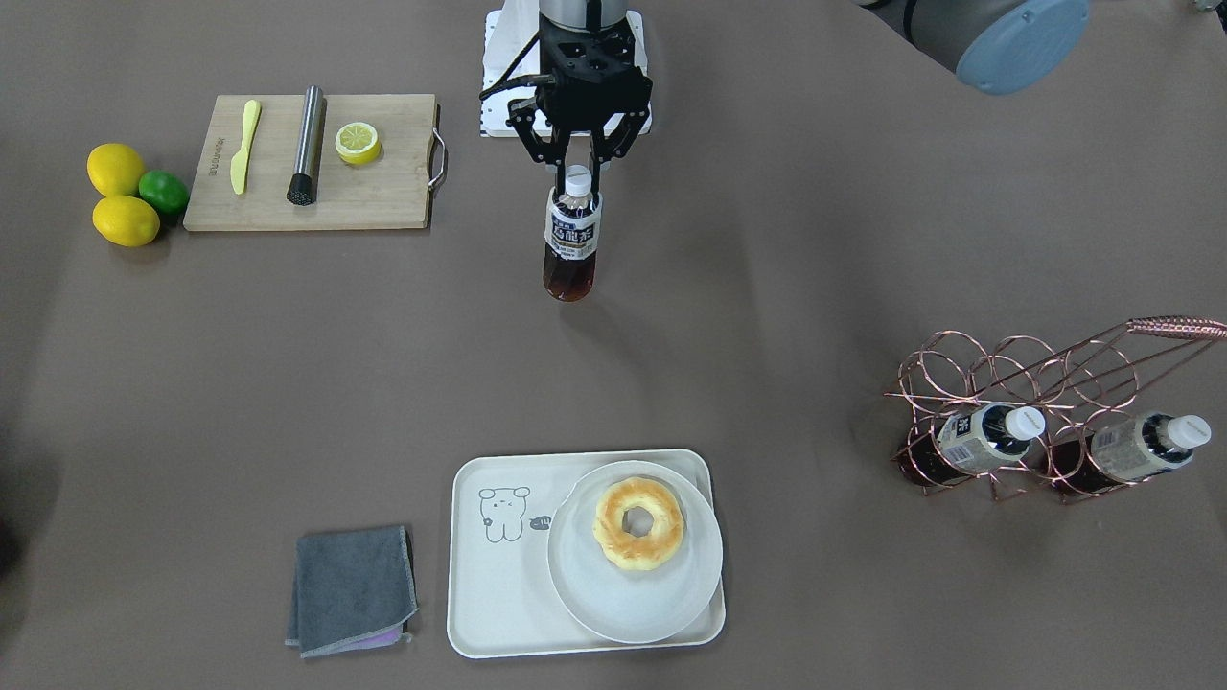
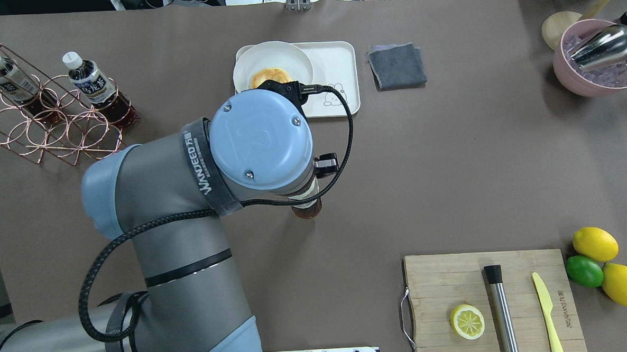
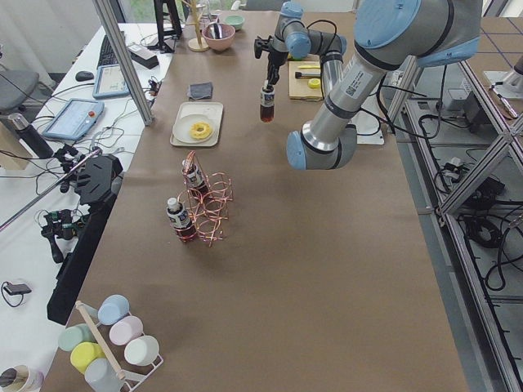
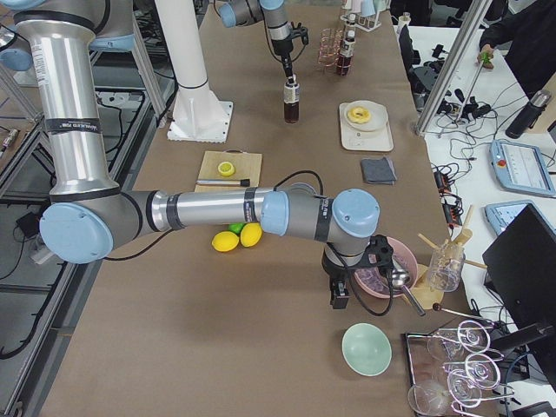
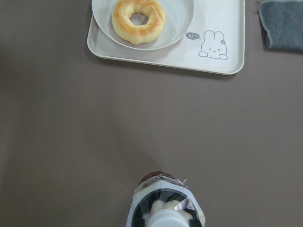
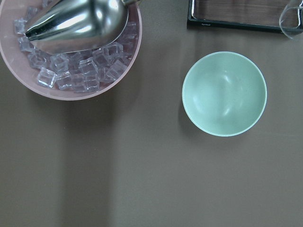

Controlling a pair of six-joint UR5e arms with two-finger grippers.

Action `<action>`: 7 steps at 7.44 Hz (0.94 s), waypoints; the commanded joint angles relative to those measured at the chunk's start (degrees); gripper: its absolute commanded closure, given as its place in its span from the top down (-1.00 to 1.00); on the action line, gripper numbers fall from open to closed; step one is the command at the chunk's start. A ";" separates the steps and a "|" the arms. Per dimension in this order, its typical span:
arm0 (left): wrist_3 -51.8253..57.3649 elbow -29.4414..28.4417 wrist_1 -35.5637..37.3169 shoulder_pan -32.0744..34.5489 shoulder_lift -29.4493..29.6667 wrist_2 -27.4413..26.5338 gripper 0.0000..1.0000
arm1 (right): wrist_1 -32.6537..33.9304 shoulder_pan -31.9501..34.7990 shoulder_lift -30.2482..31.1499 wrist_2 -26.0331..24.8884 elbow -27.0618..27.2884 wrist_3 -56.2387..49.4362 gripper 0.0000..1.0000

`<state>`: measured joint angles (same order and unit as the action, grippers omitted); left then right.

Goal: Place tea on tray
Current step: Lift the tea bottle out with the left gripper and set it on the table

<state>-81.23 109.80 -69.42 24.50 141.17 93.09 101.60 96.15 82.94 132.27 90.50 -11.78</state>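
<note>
My left gripper (image 1: 578, 172) is shut on the neck of a tea bottle (image 1: 571, 244) with a white cap and dark red-brown drink. It holds the bottle upright over the table's middle; the base is clear of the table. The bottle also shows in the left wrist view (image 5: 163, 203). The cream tray (image 1: 498, 594) with the rabbit drawing lies across the table, apart from the bottle. My right gripper (image 4: 340, 300) hangs near a pink ice bowl; it is open.
A round white plate (image 1: 633, 604) with a donut (image 1: 637, 522) covers half the tray. A copper wire rack (image 1: 1007, 369) holds two more bottles. A grey cloth (image 1: 352, 589), a wooden cutting board (image 1: 316, 201), and a green bowl (image 6: 224, 93) lie around.
</note>
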 commanded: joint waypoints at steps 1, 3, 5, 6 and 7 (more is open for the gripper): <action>-0.59 -1.68 -1.41 -2.00 -0.37 -2.47 -1.00 | -0.09 0.00 0.02 0.01 -0.06 0.00 0.99; 0.02 -2.13 -1.33 -2.18 -0.37 -3.26 -1.00 | 0.00 0.00 0.11 0.01 -0.06 0.00 0.99; 0.98 -2.39 -1.24 -2.09 -0.45 -3.26 -1.00 | 0.00 0.00 0.03 0.01 -0.06 0.00 0.99; 1.25 -2.65 -1.24 -2.09 -0.45 -3.35 -1.00 | 0.00 0.00 0.02 0.01 -0.06 0.00 1.00; 1.69 -2.74 -1.24 -2.09 -0.45 -3.26 -0.81 | 0.00 0.00 0.02 0.01 -0.06 0.00 0.99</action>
<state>-80.26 107.31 -70.68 22.41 140.74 89.79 101.60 96.15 82.99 132.28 90.44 -11.78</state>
